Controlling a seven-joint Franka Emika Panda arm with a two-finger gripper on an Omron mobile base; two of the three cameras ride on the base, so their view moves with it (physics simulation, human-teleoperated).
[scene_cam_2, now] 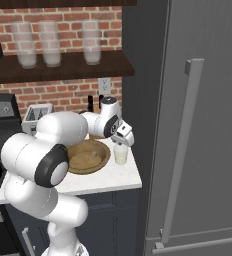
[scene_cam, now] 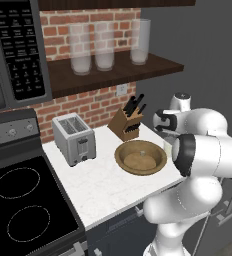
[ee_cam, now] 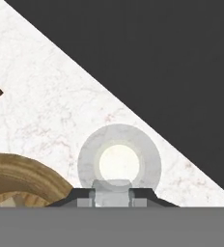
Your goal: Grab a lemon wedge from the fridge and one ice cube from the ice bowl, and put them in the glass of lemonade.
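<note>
Now at the ice step: gripper [ee_cam: 112, 195] hangs right over the glass of lemonade [ee_cam: 119, 164], pinching a pale ice cube [ee_cam: 112, 189] btwn its tips. Glass sits on the tabletop [ee_cam: 46, 106] just beside the ice bowl [scene_cam_2: 88, 156], near the fridge [scene_cam_2: 203, 125]. Next, probably: open up w/ cube centred over the mouth.

A rendered home kitchen: stove [scene_cam: 23, 200], toaster [scene_cam: 74, 138], knife block [scene_cam: 125, 125], fridge [scene_cam_2: 198, 125], brick backsplash [scene_cam: 88, 107].

Ice bowl [scene_cam_2: 88, 156] — beside glass of lemonade [scene_cam_2: 120, 155]
</note>
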